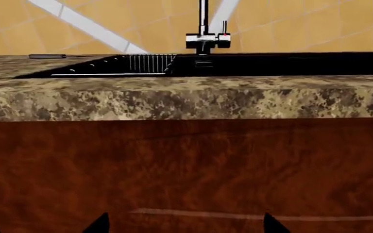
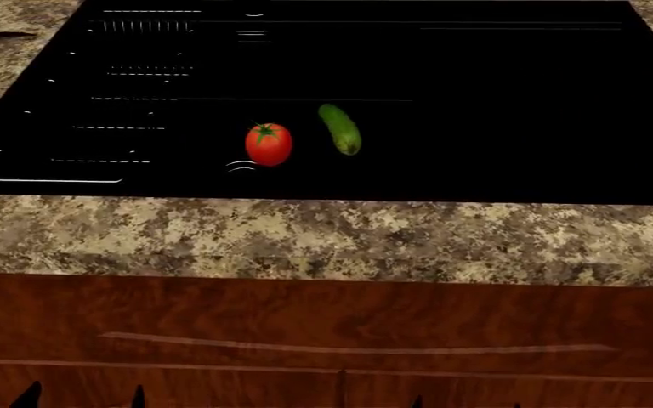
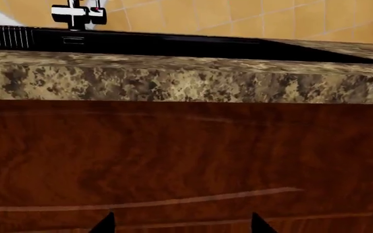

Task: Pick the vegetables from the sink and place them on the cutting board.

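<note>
Below, the granite counter (image 2: 326,238) fronts the sink (image 2: 508,127) holding tomato (image 2: 268,144), cucumber (image 2: 340,128)

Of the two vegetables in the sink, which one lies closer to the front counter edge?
The tomato. It is round and red, and sits slightly nearer the front than the long green cucumber beside it.

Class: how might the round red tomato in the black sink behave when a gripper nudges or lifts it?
The round glossy red tomato will probably roll if nudged, being nearly spherical on the smooth black sink floor. Its shiny skin suggests it may slip between fingers.
</note>
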Robot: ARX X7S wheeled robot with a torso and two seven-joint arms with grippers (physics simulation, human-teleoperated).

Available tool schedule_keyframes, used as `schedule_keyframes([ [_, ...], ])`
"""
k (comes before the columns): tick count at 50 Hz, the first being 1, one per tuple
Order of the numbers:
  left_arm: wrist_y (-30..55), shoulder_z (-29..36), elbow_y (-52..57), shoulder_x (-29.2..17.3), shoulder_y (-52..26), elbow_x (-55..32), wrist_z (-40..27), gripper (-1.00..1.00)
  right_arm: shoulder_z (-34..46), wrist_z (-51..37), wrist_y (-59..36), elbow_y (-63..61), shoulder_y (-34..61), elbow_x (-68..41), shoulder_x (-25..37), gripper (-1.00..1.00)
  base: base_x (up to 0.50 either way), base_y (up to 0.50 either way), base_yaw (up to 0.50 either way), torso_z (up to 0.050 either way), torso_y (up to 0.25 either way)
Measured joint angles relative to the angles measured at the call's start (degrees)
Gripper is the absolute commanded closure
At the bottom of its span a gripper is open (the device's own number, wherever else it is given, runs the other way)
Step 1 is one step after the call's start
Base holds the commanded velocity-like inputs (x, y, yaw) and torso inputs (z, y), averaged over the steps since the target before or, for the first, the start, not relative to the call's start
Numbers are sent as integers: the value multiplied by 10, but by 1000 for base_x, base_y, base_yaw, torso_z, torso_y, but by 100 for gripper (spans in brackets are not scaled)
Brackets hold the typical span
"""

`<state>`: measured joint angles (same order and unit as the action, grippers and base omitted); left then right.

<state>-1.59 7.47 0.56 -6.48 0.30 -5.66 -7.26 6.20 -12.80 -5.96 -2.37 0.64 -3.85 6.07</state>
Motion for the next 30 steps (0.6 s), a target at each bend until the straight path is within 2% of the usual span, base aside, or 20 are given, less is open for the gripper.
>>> schedule_keyframes([
  [6, 29, 4, 56, -14, -16, -17, 6, -100, 0, 4, -116, -115, 12, -8, 22, -100, 0, 0, 0, 0, 0],
  [12, 74, 20, 136, -34, -61, -8, 13, -100, -3, 8, -262, -230, 77, -19, 48, -100, 0, 0, 0, 50, 0],
  [17, 125, 27, 173, -44, -112, -1, 15, -100, -2, 13, -361, -278, 143, -24, 66, -100, 0, 0, 0, 50, 0],
  [23, 179, 25, 144, -44, -199, 0, 14, -100, 9, 28, -424, -250, 232, -26, 83, -100, 0, 0, 0, 50, 0],
  [30, 197, 28, 24, -34, -304, 9, 11, -100, 30, 51, -432, -131, 339, -26, 85, -100, 0, 0, 0, 50, 0],
])
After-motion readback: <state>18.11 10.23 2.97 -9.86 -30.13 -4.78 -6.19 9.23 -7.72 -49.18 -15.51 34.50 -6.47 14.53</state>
